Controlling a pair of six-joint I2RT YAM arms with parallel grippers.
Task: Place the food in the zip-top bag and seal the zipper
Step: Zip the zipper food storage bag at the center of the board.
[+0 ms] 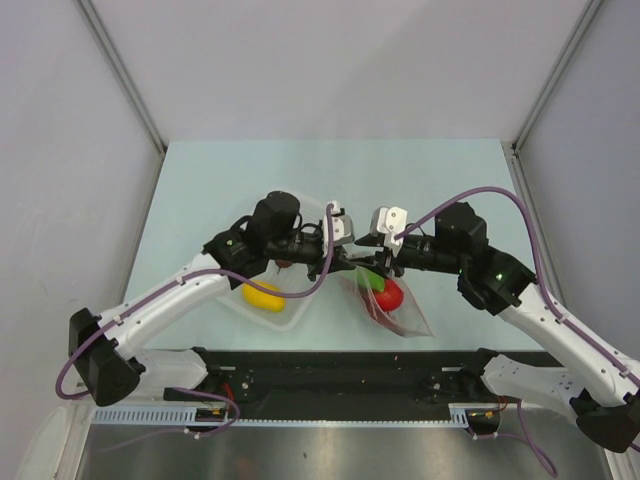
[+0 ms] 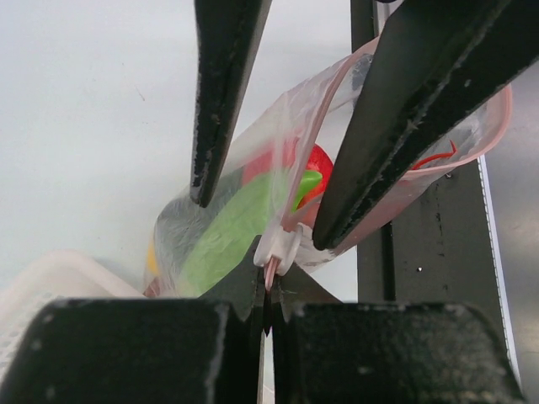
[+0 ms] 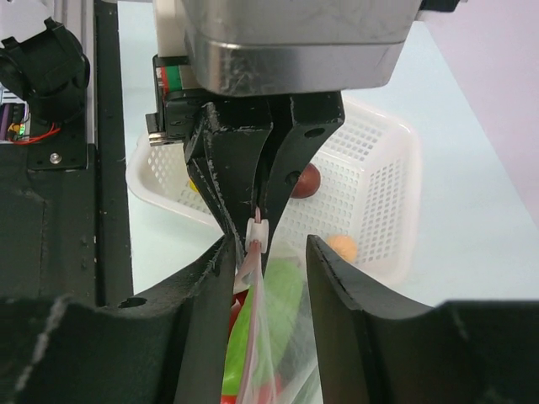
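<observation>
Sealing comes next: the left gripper (image 2: 268,296) pinches the zipper (image 2: 324,109) at its white slider (image 3: 258,231), and the right gripper (image 3: 269,251) stands spread astride the zip-top bag (image 1: 392,305), over the middle of the tabletop. Clamp the right on the strip first, then draw apart steadily, keeping the food (image 2: 232,231) inside.

1. Table (image 1: 200,190): pale green surface; both arms reach in to meet at its centre.
2. Left gripper (image 1: 350,255) and right gripper (image 1: 372,258): tips nearly touching, above the far end of the zip-top bag (image 1: 405,318). Left jaws shut, right jaws partly open.
3. Bag contents: red tomato (image 1: 389,296) and a green food piece (image 1: 370,281).
4. White mesh basket (image 1: 298,318): left of the bag, partly under the left arm, holding a yellow piece (image 1: 263,295).
</observation>
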